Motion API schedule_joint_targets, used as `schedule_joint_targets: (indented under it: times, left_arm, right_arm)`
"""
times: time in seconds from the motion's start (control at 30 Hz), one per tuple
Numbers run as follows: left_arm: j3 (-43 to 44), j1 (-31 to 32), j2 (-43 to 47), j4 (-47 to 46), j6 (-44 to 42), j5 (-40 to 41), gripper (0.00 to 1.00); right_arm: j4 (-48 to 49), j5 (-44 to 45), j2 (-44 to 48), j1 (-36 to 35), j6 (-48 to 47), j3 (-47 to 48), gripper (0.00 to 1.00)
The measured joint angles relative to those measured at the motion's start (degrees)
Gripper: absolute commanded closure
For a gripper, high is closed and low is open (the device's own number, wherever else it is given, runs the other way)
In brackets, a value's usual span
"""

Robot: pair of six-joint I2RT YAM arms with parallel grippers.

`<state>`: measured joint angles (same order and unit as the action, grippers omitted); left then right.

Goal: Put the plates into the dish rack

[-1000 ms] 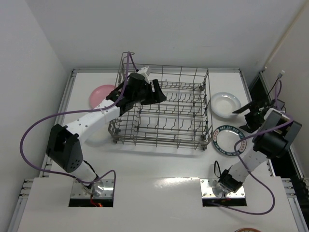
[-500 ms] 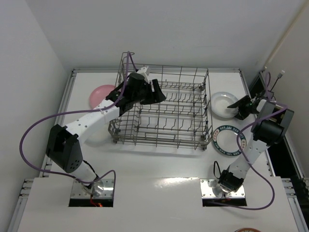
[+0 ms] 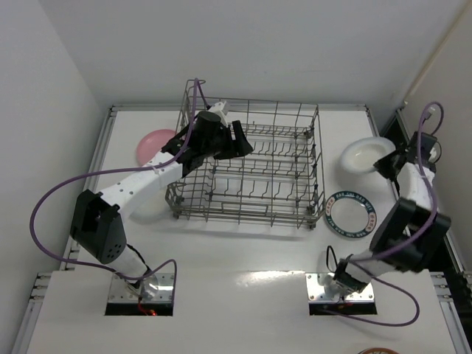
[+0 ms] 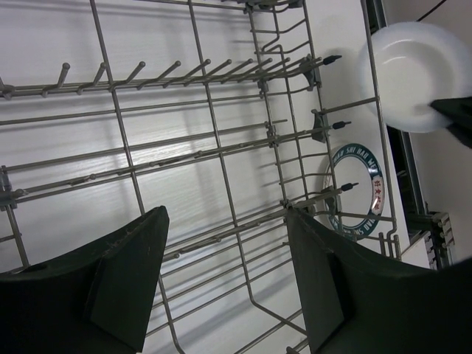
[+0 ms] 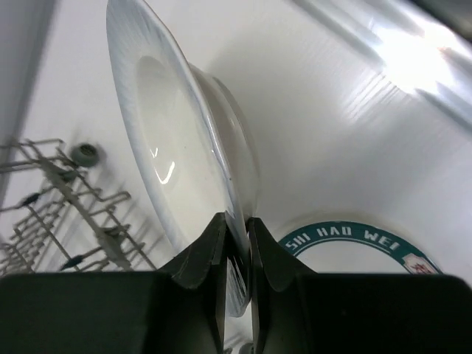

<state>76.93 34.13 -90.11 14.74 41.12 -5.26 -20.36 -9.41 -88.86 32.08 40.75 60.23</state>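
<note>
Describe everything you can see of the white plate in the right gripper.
The white plate is round, plain and glossy, ceramic by its look, with a broad rim and a sunken centre. The right gripper is shut on its rim, holding it tilted steeply, apparently clear of the table. It hangs right of the dish rack, beyond the teal-rimmed plate. Nothing else seems to touch it.

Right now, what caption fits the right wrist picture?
Right hand grips a white plate by its rim, teal-rimmed plate beyond.
</note>
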Motion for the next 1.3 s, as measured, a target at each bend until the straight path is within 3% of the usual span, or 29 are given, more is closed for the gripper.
schedule_joint_targets:
  times: [0.2,0.33,0.57,0.8,1.07,1.3]
  left_arm:
    - [0.0,0.0,0.1,0.1,0.0,0.2,0.38]
    - [0.0,0.0,0.5,0.2,0.0,0.1,0.38]
    - [0.0,0.0,0.7,0.2,0.0,0.0,0.38]
    - [0.0,0.0,0.7,0.3,-0.1,0.1,0.38]
    - [0.0,0.0,0.7,0.4,-0.1,-0.1,0.38]
    - [0.0,0.0,0.7,0.4,-0.1,-0.1,0.38]
  right_arm:
    - [-3.3,15.7,21.4,-7.3,0.9,1.5,1.00]
    - [-2.2,19.9,27.1,-13.7,-0.3,3.4,1.00]
    - [-3.4,30.2,17.0,-32.7,-5.9,13.0,1.00]
    - [-9.0,44.0,11.5,-49.6,-9.3,13.7,1.00]
    - [-16.8,60.4,10.3,-60.6,-7.9,14.1,1.00]
    - [-24.8,64.9,10.2,-66.7,-1.5,14.1,1.00]
